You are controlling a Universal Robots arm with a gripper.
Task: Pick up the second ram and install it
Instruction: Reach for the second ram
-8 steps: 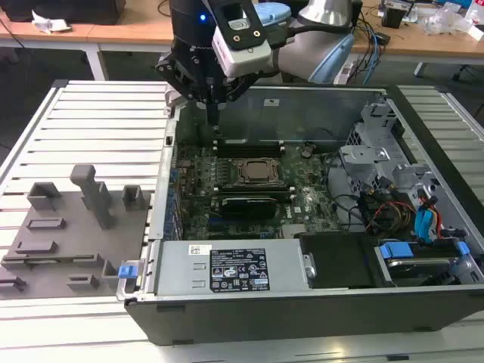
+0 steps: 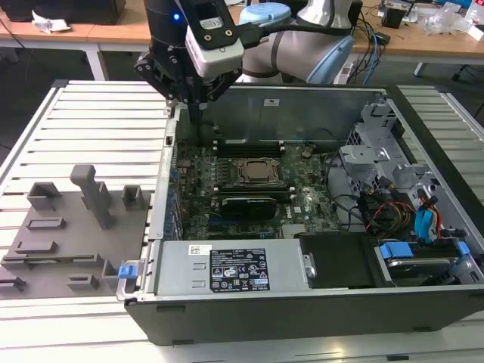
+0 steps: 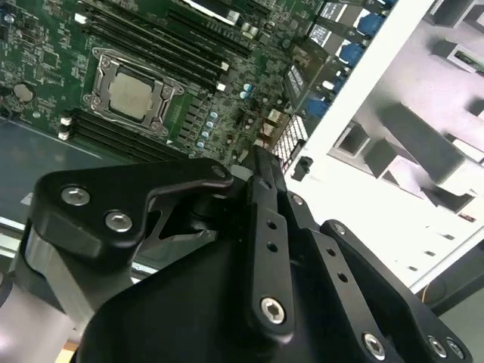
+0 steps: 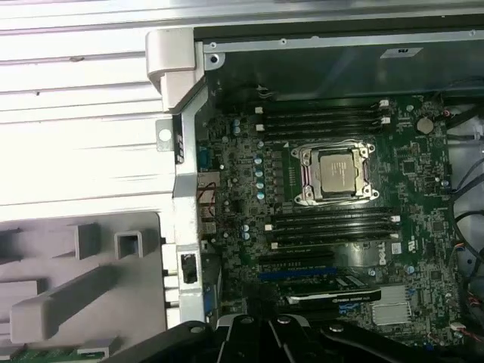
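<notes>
Grey plastic holder blocks (image 2: 68, 227) stand on the slatted metal surface (image 2: 98, 121) at the exterior view's left, just beside the open computer case (image 2: 302, 310). In the first wrist view the second ram (image 4: 57, 352), as I take it, is a thin green strip lying against the edge of those blocks, outside the case and well apart from the hand.

Hand (image 2: 192, 102) hangs over the case's back corner nearest the blocks, above the motherboard (image 2: 227, 193). Wide or narrow: cannot tell.

Further right, the processor socket (image 2: 257, 172) sits between rows of black memory slots (image 2: 249, 144).

Handling, by judgement: the stick should be light, stiff and thin, brittle at the chips and along its contact edge. Best taken across the two flat faces near mid-length, square, so it stays level and does not twist.

Writing: a black-and-white label (image 2: 238, 271) on the power supply (image 2: 181, 268) along the case's near side, print too small to make out. Coloured cables (image 2: 408, 212) at the exterior view's right.
</notes>
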